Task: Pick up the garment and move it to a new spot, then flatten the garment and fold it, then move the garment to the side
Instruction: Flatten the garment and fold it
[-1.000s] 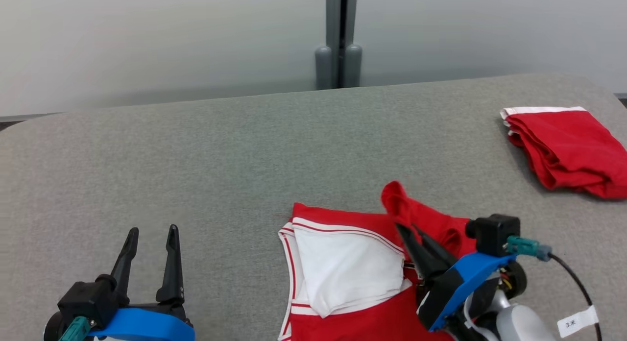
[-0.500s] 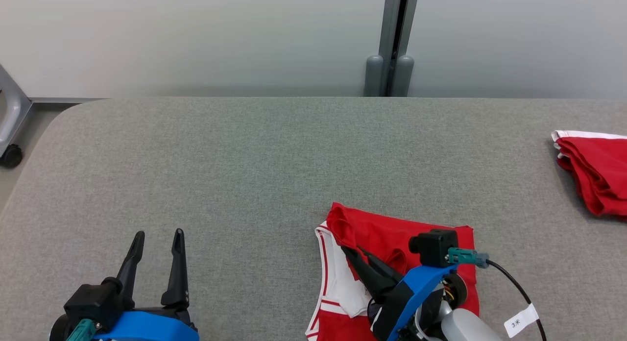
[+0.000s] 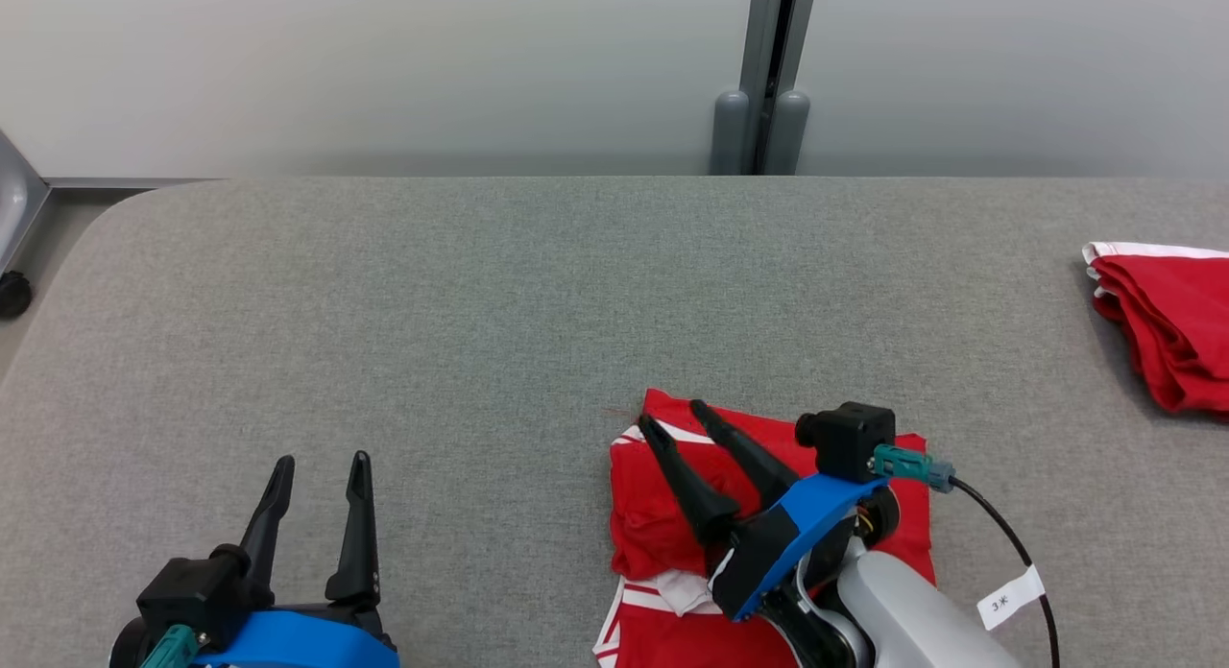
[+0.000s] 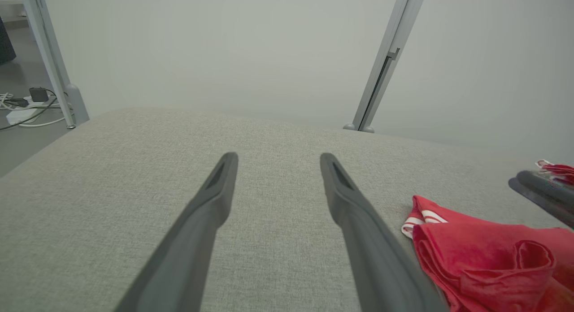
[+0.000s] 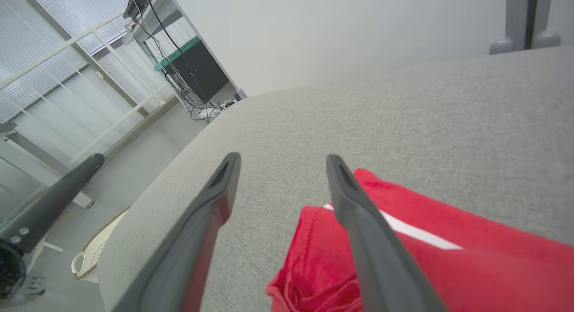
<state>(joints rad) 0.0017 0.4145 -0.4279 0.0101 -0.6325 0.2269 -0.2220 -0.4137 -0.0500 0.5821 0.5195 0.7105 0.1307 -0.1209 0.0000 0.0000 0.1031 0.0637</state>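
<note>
The garment (image 3: 653,524), red with white stripes, lies bunched at the near middle of the grey table (image 3: 480,313), a red flap folded over its left side. My right gripper (image 3: 672,414) hovers just over its far left corner, open, nothing between the fingers. In the right wrist view the gripper (image 5: 283,157) stands open above the garment's (image 5: 430,267) edge. My left gripper (image 3: 322,460) is open over bare table at the near left, well apart from the cloth. The left wrist view has the gripper (image 4: 279,156) open, the garment (image 4: 475,253) at its lower right.
A second red garment (image 3: 1167,332), folded with a white band, lies at the table's far right. A grey post (image 3: 763,73) stands behind the far edge against the wall. The table's rounded left corner drops to the floor, where a caster (image 3: 14,294) sits.
My right gripper has opened and let go of the red flap, which now lies folded leftward over the white part. The camera swung left meanwhile. The left gripper stayed open.
</note>
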